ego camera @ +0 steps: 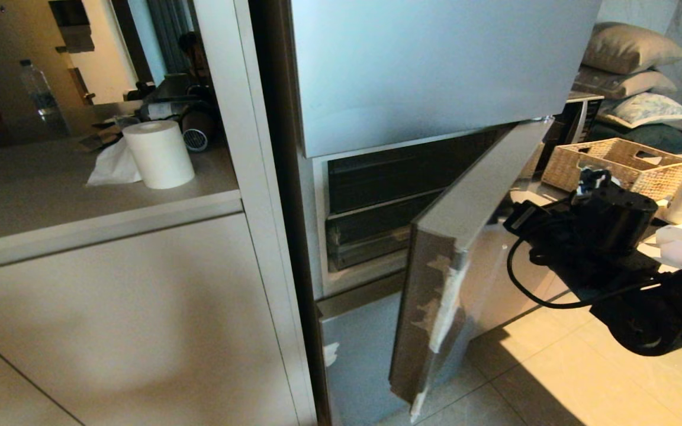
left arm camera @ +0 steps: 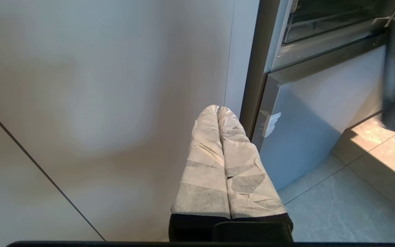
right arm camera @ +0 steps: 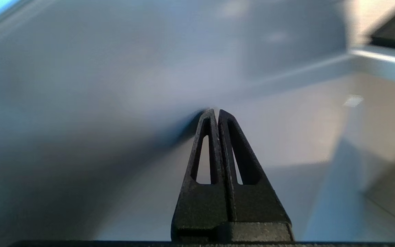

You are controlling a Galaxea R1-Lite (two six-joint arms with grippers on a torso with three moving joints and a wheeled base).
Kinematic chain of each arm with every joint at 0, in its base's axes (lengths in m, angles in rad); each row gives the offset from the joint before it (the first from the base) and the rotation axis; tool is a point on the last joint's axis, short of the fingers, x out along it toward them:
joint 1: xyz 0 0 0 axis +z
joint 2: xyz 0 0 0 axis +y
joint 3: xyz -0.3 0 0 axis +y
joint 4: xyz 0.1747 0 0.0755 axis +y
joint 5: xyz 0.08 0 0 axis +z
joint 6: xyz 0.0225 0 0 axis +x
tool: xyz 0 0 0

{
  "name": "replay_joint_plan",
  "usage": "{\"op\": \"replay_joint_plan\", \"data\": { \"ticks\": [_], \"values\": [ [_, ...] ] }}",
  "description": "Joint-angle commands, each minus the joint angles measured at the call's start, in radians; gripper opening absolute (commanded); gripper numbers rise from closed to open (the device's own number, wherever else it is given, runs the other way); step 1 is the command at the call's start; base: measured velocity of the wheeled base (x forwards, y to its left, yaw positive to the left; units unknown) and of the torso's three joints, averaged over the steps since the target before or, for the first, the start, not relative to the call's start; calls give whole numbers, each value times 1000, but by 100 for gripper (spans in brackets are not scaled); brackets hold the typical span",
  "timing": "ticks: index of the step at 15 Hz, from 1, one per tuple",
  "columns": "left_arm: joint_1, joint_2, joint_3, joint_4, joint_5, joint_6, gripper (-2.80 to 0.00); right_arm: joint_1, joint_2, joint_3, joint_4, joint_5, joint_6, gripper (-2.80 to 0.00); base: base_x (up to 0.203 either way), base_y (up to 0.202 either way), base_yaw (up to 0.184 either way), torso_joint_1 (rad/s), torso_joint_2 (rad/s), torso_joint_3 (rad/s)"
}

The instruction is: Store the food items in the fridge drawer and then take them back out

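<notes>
A: Head view: what's showing?
B: The fridge door is standing ajar; the right gripper is hanging behind it. No red food item is showing, but clear drawers are.
A: The wrist views?
B: Left gripper, jaws pressed together, is facing the cabinet. Right gripper's jaws are closed, empty, against a grey-blue panel.

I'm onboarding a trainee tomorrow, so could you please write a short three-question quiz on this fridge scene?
1. True or false: the middle fridge door stands open.
2. Which is shut: (a) only the left claw, (b) only the right claw, (c) both?
3. What stands on the counter left of the fridge, beside the crumpled tissue?

Key: 1 true. 2 c. 3 a white paper roll.
</notes>
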Motion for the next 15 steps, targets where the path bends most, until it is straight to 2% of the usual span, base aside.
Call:
{"op": "replay_joint_plan", "data": {
  "ticks": [1,5,9,12,15],
  "values": [
    [1,0,0,0,0,0,-280,80,41,-59,-7,-16,-8,-280,0,0,0,0,0,0],
    [1,0,0,0,0,0,-280,167,127,-178,-7,-30,-43,-280,0,0,0,0,0,0],
    [1,0,0,0,0,0,-280,179,269,-366,-18,-8,-43,-280,0,0,0,0,0,0],
    [1,0,0,0,0,0,-280,180,352,-454,-35,57,-39,-280,0,0,0,0,0,0],
    [1,1,0,0,0,0,-280,180,370,-475,-80,62,-44,-280,0,0,0,0,0,0]
  ]
}}
